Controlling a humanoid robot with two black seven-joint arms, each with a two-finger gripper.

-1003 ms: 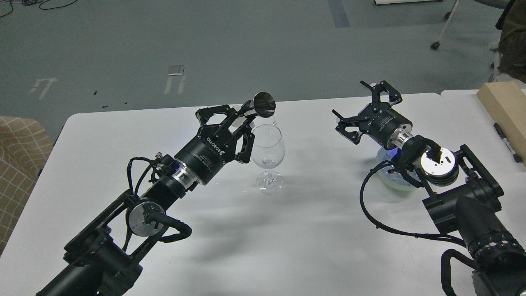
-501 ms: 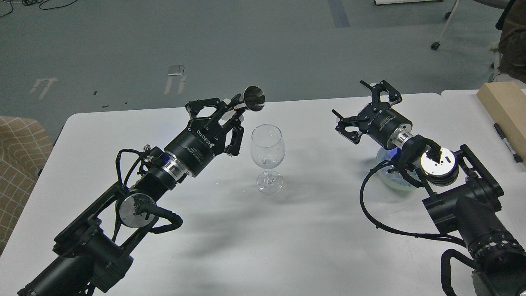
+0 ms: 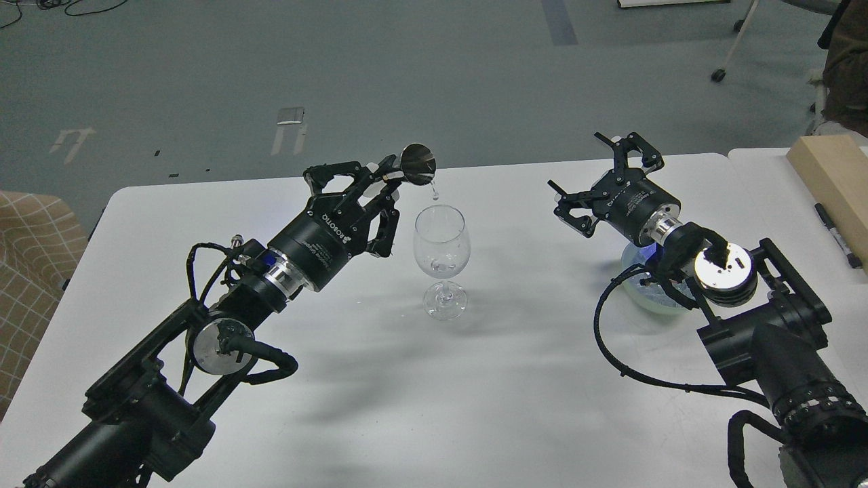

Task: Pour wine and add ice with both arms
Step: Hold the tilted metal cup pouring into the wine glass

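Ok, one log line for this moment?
left end effector: shut on jigger, tipped, dripping over wine glass | right end effector: open, empty | bowl: under right arm

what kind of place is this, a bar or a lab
Most likely a robotics lab, not a bar: a plain white table on a grey floor marked with tape, loose cables in the far corner, and a wheeled stand's caster.

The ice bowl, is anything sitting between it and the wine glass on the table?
Nothing visible on the white table lies between the ice bowl and the wine glass. The right arm's own wrist and cable hang over the bowl, hiding most of it, and the right gripper hovers open nearby.
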